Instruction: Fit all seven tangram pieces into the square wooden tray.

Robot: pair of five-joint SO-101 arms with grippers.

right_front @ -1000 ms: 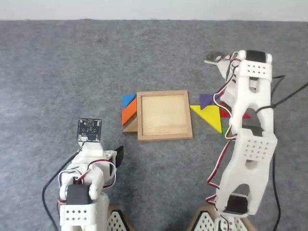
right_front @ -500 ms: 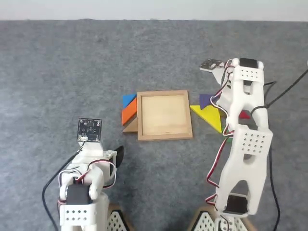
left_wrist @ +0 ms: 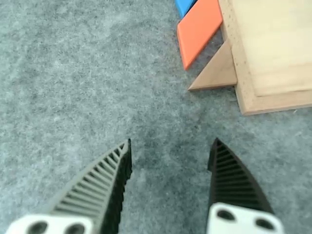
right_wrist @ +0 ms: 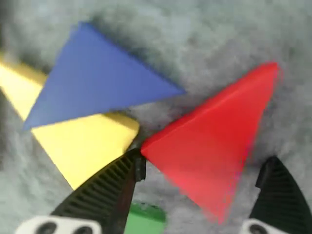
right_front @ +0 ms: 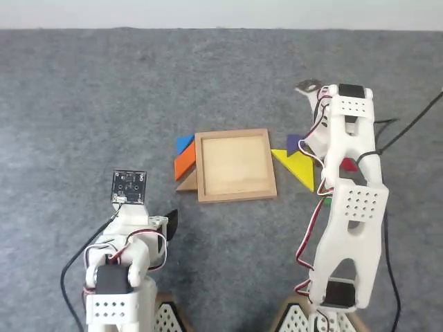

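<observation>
Nearest, the left claw (left_wrist: 170, 146) hangs over the grey carpeted surface (right_front: 104, 90) at about 7 o'clock from the square wooden tray (right_front: 235, 198), its jaws apart and holding nothing. The tray lies flat in the middle of the surface. Against its 9 o'clock edge lie a tan triangle (right_front: 188, 182), an orange parallelogram (right_front: 185, 163) and a light blue piece (right_front: 184, 143). At the tray's 3 o'clock side a yellow triangle (right_front: 297, 166) nearly touches the rim, with a dark blue triangle (right_wrist: 97, 83) just beyond it. There the right claw (right_wrist: 204, 165) sits low with jaws apart, straddling a red triangle (right_wrist: 214, 146) without clamping it. A green piece (right_wrist: 144, 217) shows beside one finger.
</observation>
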